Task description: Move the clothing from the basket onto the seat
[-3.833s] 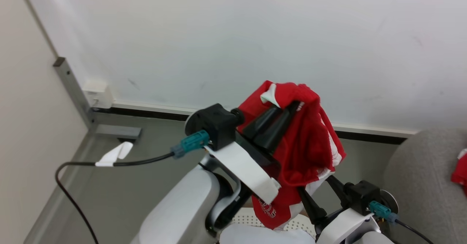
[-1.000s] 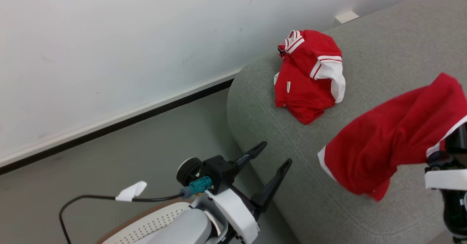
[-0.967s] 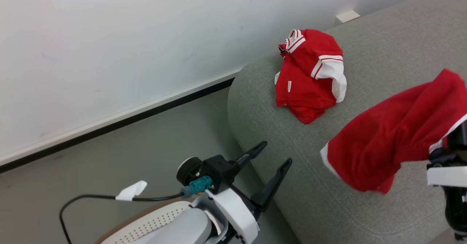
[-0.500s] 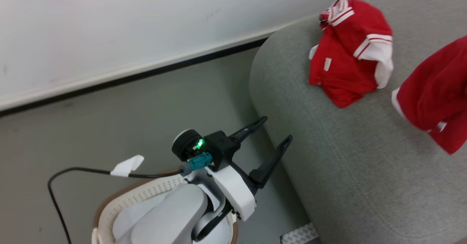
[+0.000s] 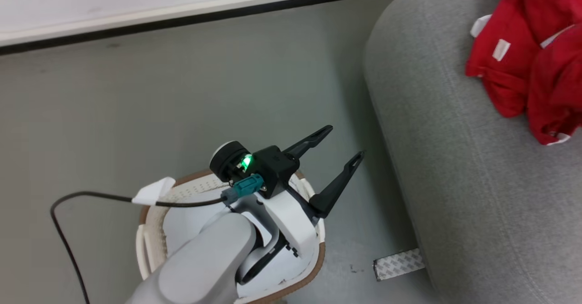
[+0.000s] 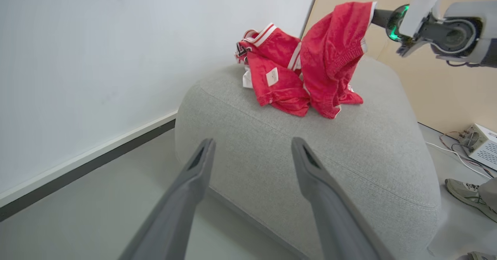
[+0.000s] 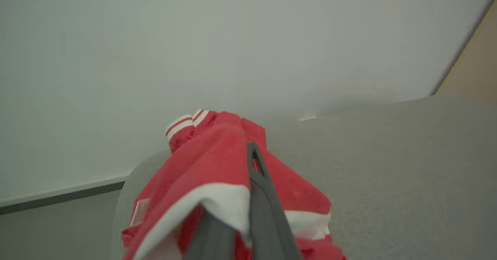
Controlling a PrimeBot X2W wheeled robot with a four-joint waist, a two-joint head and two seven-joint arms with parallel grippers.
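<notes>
**Left wrist view: held garment [image 6: 330, 58] over the seat [image 6: 310, 163]**

Right gripper [image 7: 251, 163] is clamped shut on the held garment, whose hem looks to brush the seat, against the other garment [image 6: 273, 77] lying there. Left gripper [image 5: 344, 141] gapes wide, empty, above the basket [image 5: 320, 254] beside the seat. One down, one to release. The arm [image 5: 209, 258] hides much of the basket, so more may wait.
</notes>
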